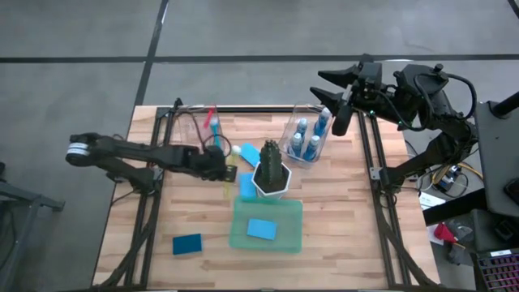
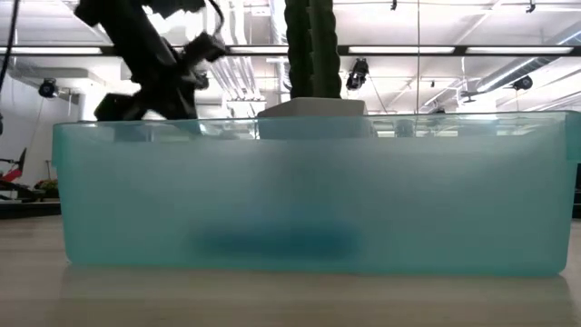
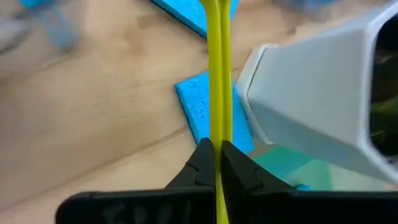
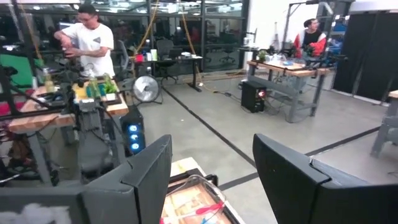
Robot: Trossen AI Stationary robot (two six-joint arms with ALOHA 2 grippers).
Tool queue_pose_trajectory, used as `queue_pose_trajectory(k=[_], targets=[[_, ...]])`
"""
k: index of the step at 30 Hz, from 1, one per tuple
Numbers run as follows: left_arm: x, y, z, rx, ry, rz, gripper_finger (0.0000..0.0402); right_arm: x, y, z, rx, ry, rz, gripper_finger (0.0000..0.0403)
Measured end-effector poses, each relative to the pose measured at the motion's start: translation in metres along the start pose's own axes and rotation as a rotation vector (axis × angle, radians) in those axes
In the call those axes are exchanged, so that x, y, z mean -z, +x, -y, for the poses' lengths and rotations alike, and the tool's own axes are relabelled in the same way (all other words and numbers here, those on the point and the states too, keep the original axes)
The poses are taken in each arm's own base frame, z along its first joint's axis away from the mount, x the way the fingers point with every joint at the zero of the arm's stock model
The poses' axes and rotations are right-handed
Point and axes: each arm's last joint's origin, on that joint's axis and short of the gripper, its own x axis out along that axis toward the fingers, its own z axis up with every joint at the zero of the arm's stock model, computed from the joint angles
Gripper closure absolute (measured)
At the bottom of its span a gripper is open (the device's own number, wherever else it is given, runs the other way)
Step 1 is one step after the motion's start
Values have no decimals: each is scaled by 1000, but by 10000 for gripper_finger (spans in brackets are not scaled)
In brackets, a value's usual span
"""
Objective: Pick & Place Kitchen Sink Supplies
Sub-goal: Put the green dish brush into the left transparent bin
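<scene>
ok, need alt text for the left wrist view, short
The left gripper is shut on a thin yellow brush handle that runs straight away from the camera. Under it, a flat blue sponge lies on the wooden table, beside the white plant pot.

**A:** How is the scene lit, and how evenly?

**B:** Overhead ceiling strips (image 2: 427,50) supply cool, diffuse light. In the high view the table (image 1: 349,235) is evenly bright, with only soft, short shadows beside the white pot (image 1: 272,185).

**A:** Which areas lose focus?

**B:** In the low view the green tray (image 2: 309,195) fills the frame, translucent and hazy; a sponge (image 2: 277,242) inside reads only as a dark smear. The left wrist view is soft in places: the yellow brush (image 3: 217,81) handle is fairly sharp, but the wood grain is blurred.

**A:** Any glare?

**B:** The right wrist view shows no bright window reflections on the room's floor, while its own fingers (image 4: 298,180) sit dark and underexposed.
</scene>
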Motion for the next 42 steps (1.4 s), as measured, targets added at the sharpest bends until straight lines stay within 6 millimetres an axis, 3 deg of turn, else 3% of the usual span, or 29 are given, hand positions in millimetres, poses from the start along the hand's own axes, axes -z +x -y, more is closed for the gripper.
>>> queue_pose_trajectory(k=[6,10,18,24,28,42], targets=[[-12,-41,-3,89,-73,223,398,-1,0,1,16,-13,11,184],[-23,-63,-18,51,-119,370,399,-2,0,2,22,-10,14,184],[-54,-76,-53,-163,-172,519,396,-1,1,2,22,-5,14,184],[-81,-71,-71,-305,-90,516,396,-1,1,2,22,12,14,184],[-94,-60,-80,-352,-35,420,393,-1,1,1,21,34,11,184],[-103,-2,-88,-449,103,101,385,-1,1,1,21,43,9,184]])
